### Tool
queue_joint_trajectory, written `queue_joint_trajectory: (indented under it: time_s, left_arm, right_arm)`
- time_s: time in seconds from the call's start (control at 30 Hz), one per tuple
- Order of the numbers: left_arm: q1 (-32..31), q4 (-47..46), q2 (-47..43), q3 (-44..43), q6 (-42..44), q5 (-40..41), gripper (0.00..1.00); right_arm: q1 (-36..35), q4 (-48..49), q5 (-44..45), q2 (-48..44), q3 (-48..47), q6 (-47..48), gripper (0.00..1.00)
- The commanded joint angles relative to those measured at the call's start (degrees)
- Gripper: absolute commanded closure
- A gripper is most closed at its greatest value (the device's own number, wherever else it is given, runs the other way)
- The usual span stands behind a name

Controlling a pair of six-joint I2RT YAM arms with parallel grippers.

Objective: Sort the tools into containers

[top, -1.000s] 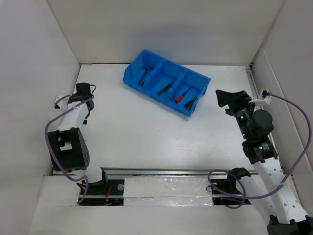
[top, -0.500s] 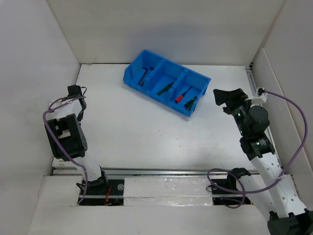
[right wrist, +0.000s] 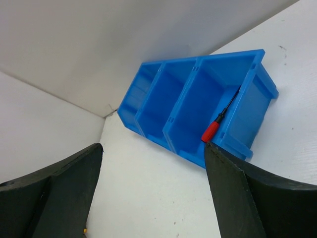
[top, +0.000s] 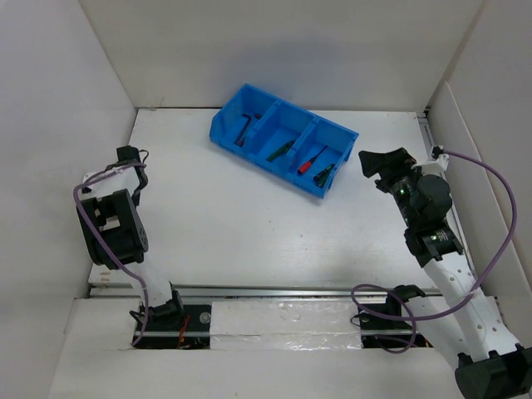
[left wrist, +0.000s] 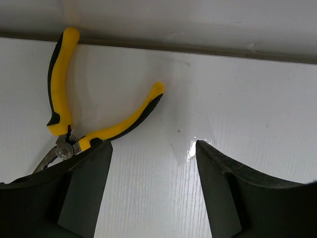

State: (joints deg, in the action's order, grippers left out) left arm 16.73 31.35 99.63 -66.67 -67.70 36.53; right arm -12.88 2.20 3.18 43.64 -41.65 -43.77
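Overhead, I note the blue bin (top: 259, 160) set askew at the far middle of the table (top: 249, 241). Its left compartment holds dark hex keys (top: 243, 126), the middle one a green-handled tool (top: 280, 150), the right one a red-handled screwdriver (top: 309, 162) beside a second green-handled tool (top: 325, 173). The left gripper (top: 126, 155) sits at the table's left edge; the right gripper (top: 378, 166) sits just right of the bin.

Left wrist: fingers (left wrist: 84, 188) spread, gripping nothing. Yellow-handled pliers (left wrist: 121, 125) lie on the table with handles splayed, one handle pointing at the wall (left wrist: 198, 20).

Right wrist: fingers (right wrist: 64, 193) spread and empty, facing the bin; the screwdriver lies in the nearest compartment.
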Motion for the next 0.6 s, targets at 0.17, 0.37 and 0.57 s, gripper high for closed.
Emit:
queue_joint_trajectory:
  time_s: [0.17, 0.37, 0.57]
  left_arm:
    - [0.76, 8.54, 5.30, -4.16, -7.44, 5.83, 0.35]
    - [0.76, 8.99, 7.95, -6.62, -6.66, 5.13, 0.36]
    - [1.29, 6.88, 6.71, -5.92, -3.93, 3.11, 0.36]
  right_arm:
    - [-2.67, 3.87, 1.48, 0.31, -2.12, 0.61, 0.13]
    - [-2.67, 3.25, 2.62, -0.66, -2.03, 0.96, 0.13]
    - [-2.67, 3.52, 4.11, -0.48, -1.77, 1.14, 0.13]
